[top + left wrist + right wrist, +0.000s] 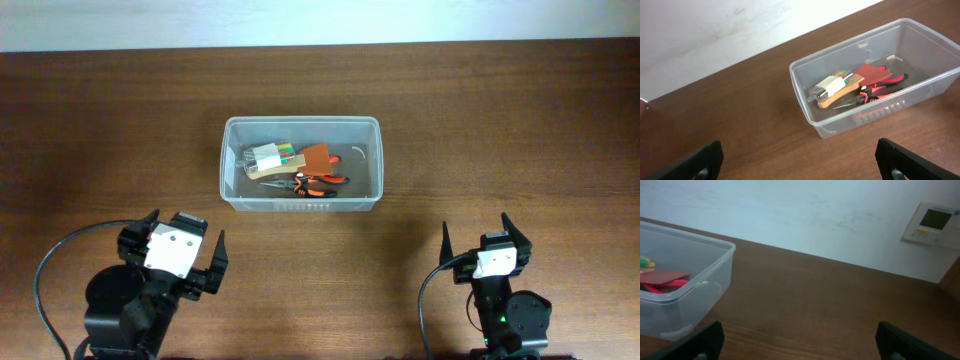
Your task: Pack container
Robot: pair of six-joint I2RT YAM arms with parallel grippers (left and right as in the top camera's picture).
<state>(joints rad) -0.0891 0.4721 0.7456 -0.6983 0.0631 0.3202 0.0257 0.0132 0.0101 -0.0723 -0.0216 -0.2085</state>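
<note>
The left tool (185, 230) and the right tool (478, 230) hang released, spread wide and grasping nothing. The wrist views cut both off at the lower edge, so only dark corners of them show. Beyond them, in the middle of the dark wood-grain worktop (100, 120), sits the container (300, 206), translucent plastic with rounded corners. Inside lie orange-handled pliers (318, 183) and a small clear box (268, 157). A flat brown piece (318, 156) is hard to identify.
</note>
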